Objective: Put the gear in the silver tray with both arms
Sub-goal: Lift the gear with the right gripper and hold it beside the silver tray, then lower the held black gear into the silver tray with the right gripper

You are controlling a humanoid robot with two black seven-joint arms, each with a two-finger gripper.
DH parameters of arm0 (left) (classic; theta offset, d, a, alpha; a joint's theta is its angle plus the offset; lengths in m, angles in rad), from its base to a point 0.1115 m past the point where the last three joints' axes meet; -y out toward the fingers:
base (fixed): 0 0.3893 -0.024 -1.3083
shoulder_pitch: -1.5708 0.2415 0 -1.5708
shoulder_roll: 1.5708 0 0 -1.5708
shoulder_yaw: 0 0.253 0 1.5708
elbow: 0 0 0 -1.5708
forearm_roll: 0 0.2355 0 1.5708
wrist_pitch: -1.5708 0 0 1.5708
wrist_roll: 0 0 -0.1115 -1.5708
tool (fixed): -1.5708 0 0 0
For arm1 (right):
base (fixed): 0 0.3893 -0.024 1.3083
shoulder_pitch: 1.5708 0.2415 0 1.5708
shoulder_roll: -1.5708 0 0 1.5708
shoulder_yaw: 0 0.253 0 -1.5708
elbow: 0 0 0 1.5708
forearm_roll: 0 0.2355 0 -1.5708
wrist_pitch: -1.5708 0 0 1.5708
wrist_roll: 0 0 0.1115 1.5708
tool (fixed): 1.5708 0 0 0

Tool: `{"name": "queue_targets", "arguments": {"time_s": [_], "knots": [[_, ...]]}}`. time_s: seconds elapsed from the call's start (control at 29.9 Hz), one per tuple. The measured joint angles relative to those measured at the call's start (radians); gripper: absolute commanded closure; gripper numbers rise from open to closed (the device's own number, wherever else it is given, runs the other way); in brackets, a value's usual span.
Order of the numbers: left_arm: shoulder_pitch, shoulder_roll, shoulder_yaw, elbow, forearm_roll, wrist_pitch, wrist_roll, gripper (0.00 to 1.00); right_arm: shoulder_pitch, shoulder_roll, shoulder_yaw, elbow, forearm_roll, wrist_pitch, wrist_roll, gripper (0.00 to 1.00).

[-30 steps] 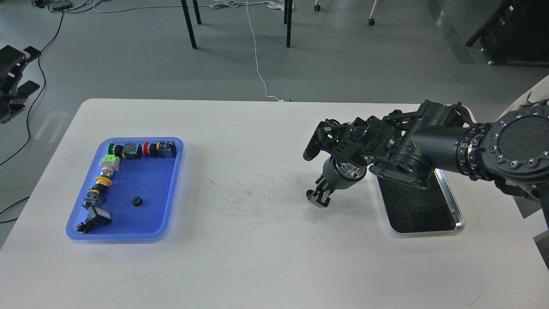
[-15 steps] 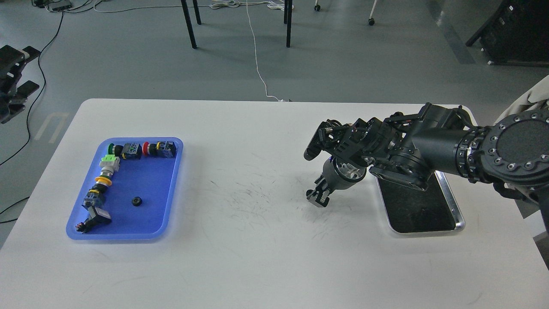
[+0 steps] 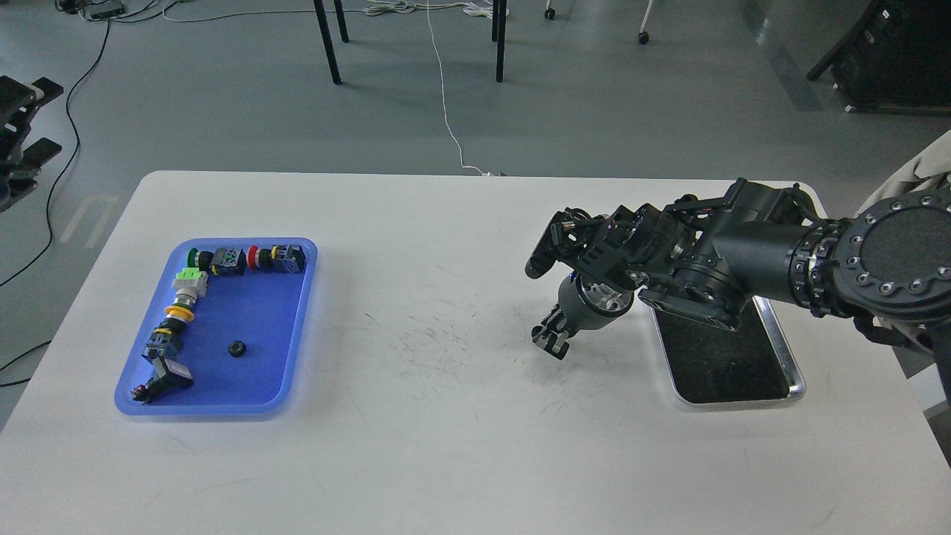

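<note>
The silver tray (image 3: 799, 384) lies at the table's right side, its far end hidden under my right arm. My right gripper (image 3: 550, 342) points down just above the table, a short way left of the tray. Its fingers are close together on a small dark toothed piece, the gear (image 3: 536, 331). A second small black gear (image 3: 237, 348) lies in the blue tray (image 3: 297, 327). My left gripper (image 3: 24, 122) is off the table at the far left edge, its fingers spread and empty.
The blue tray at the table's left holds a row of push-button switches (image 3: 223, 261) along its far and left sides. Black chair legs (image 3: 327, 44) and cables (image 3: 446, 111) are on the floor beyond the table. The table's middle is scuffed.
My left gripper has drawn back slightly toward the left edge of the view. My right gripper has turned a little at the wrist and stayed in about the same spot.
</note>
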Motion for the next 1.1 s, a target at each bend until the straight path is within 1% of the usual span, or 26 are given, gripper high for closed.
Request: {"name": "queue_targets", "arguments": {"time_s": [0.07, 0.13, 0.27, 0.6, 0.77, 0.87, 1.1], "knots": [[0.0, 0.0, 0.0, 0.0, 0.0, 0.0, 0.0, 0.02, 0.0, 0.0, 0.0, 0.0, 0.0, 0.001, 0.0, 0.88], [0.0, 0.0, 0.0, 0.0, 0.0, 0.0, 0.0, 0.02, 0.0, 0.0, 0.0, 0.0, 0.0, 0.001, 0.0, 0.89], [0.0, 0.0, 0.001, 0.0, 0.0, 0.0, 0.0, 0.02, 0.003, 0.0, -0.001, 0.003, -0.001, 0.003, 0.0, 0.98], [0.002, -0.002, 0.002, 0.0, 0.0, 0.0, 0.0, 0.02, 0.049, 0.0, -0.002, 0.02, 0.004, 0.007, 0.001, 0.99], [0.002, -0.006, 0.004, 0.0, 0.0, 0.002, 0.0, 0.02, 0.121, -0.001, -0.001, 0.055, 0.006, 0.029, 0.018, 0.99], [0.002, -0.009, 0.004, 0.0, 0.0, 0.002, 0.0, 0.02, 0.152, -0.054, -0.003, 0.075, 0.006, 0.035, 0.023, 0.99], [0.017, -0.015, 0.002, 0.0, 0.0, 0.002, 0.0, 0.02, 0.191, -0.255, -0.009, 0.144, 0.004, 0.037, 0.028, 0.99]]}}
